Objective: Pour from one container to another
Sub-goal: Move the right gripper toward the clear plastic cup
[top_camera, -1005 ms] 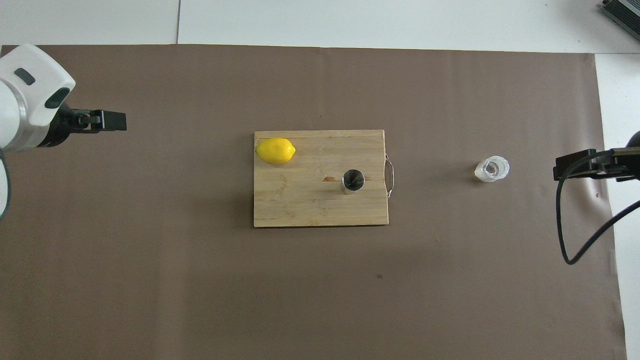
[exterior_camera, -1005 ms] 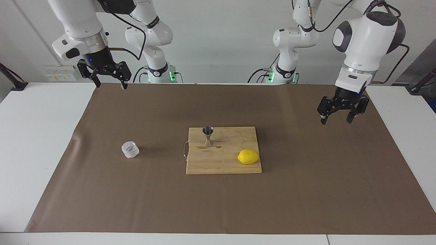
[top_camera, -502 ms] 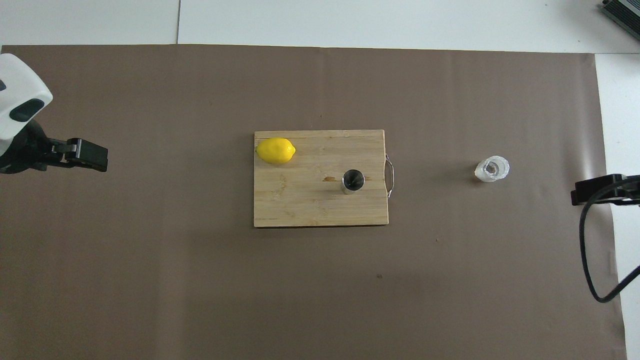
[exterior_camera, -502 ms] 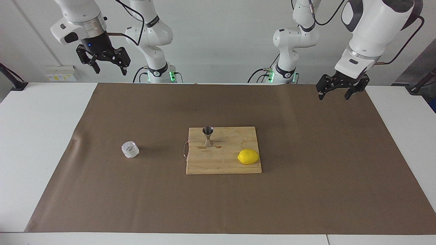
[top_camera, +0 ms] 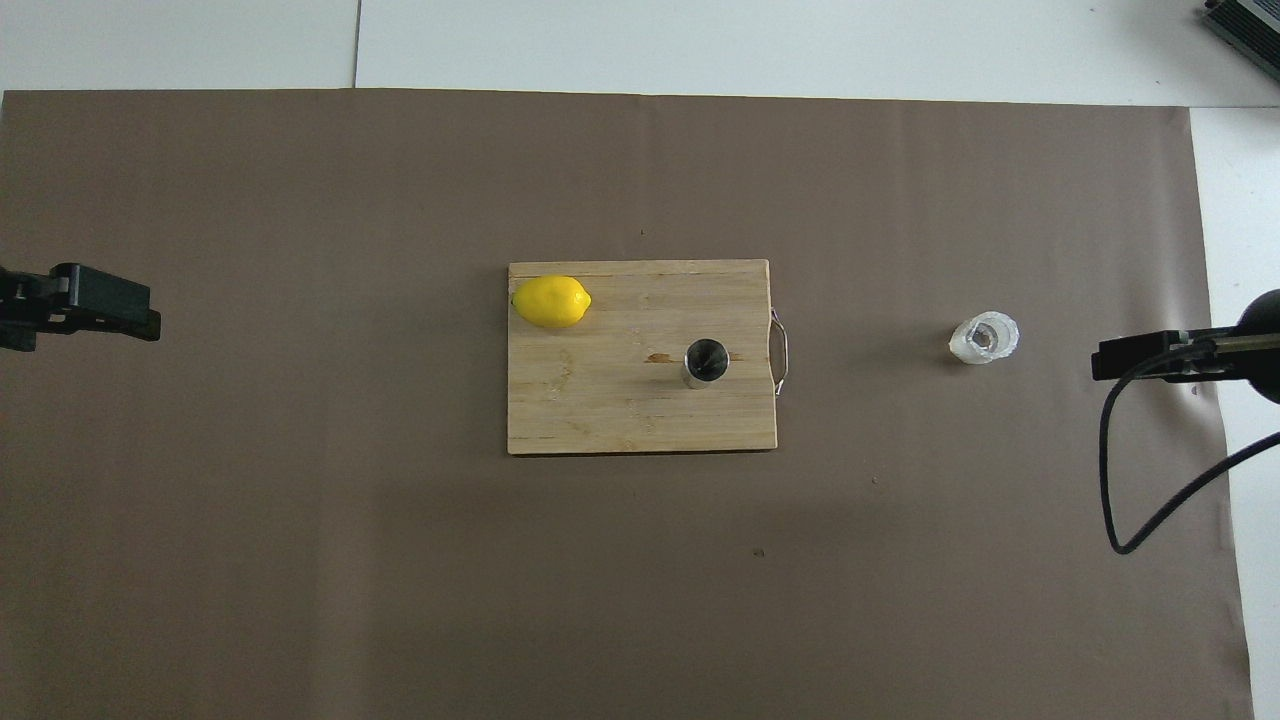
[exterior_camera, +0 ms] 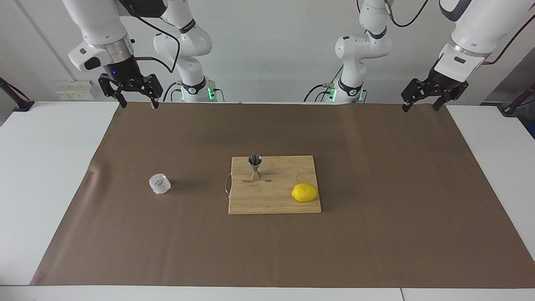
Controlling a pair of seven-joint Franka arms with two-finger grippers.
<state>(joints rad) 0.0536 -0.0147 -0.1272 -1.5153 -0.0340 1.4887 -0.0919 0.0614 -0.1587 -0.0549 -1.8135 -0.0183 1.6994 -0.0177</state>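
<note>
My left claw [exterior_camera: 421,106] and right claw [exterior_camera: 138,103] both hang spread wide and empty, above the worktop's [exterior_camera: 54,167] left and right ends, touching nothing.

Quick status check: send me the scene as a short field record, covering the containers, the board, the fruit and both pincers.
cup: clear crinkled cup upright on the brown paper, toward the right arm's end
jigger: steel jigger upright on the cutting board
lemon: lemon on the board, farther from the robots than the jigger
right pincer: right pincer open, raised, holding nothing
left pincer: left pincer open, raised, holding nothing
pour: not begun
</note>
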